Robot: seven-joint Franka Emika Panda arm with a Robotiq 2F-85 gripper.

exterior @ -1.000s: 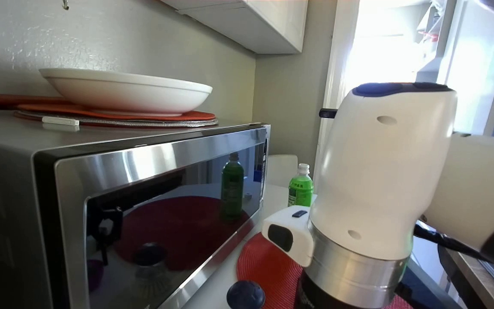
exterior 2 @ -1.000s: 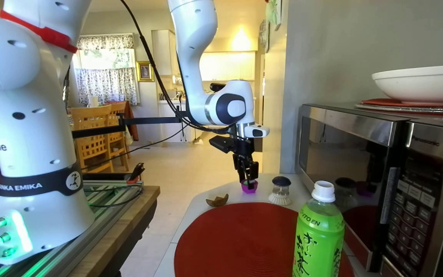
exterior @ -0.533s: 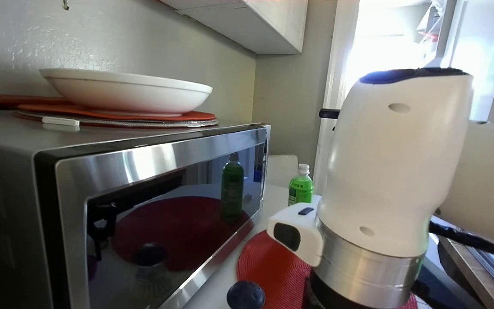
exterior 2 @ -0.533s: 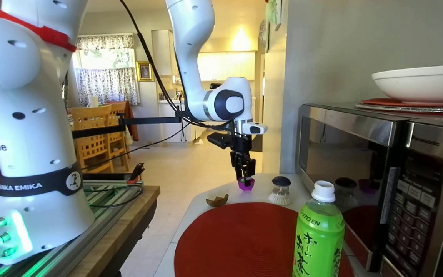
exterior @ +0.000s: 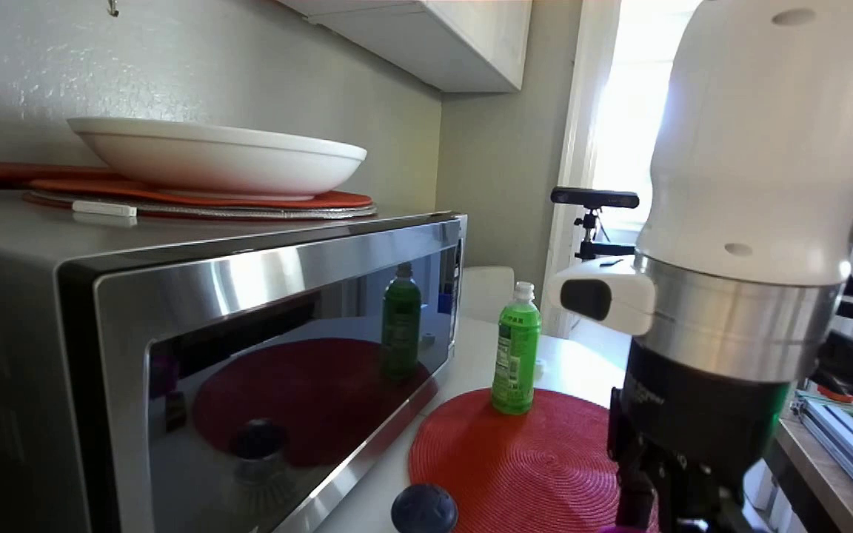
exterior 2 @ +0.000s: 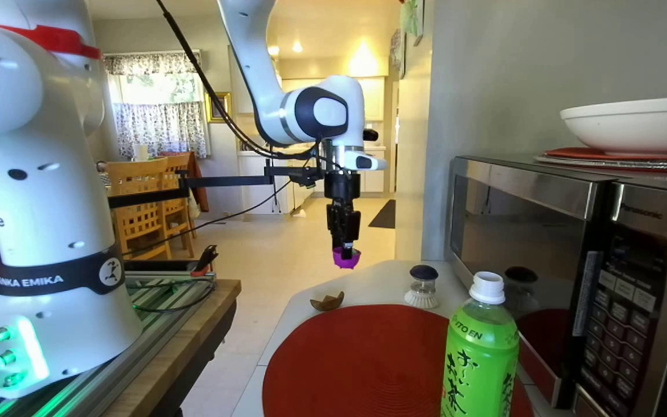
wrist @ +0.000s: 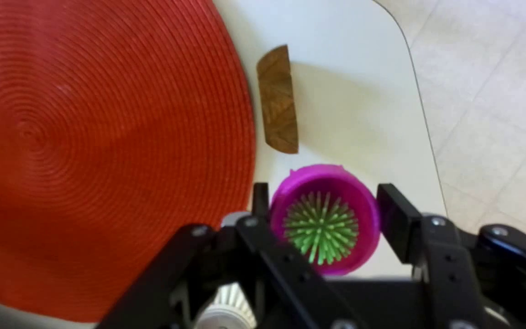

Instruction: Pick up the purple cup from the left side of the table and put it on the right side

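The small magenta-purple cup point(exterior 2: 343, 263) with green bristles inside hangs in the air above the far end of the pale table point(exterior 2: 380, 284). My gripper point(exterior 2: 345, 246) points down and is shut on the cup. In the wrist view my gripper point(wrist: 323, 205) has one finger on each side of the cup point(wrist: 322, 173), touching its outer wall. The left finger hides part of the cup's lower left side. In an exterior view only a sliver of the cup point(exterior: 623, 529) shows at the bottom edge, under the gripper.
A round red placemat point(exterior 2: 362, 359) covers much of the table. A green bottle point(exterior 2: 478, 353) stands on it, beside the microwave point(exterior: 271, 252). A dark-knobbed brush point(exterior 2: 423, 286) stands near the microwave. A brown curved piece point(wrist: 279, 100) lies between placemat and table edge.
The gripper has lifted the cup off the table, slightly at first, then clearly higher. Gripper and cup have also shifted toward the robot base. Bottle, brush and brown piece have not moved.
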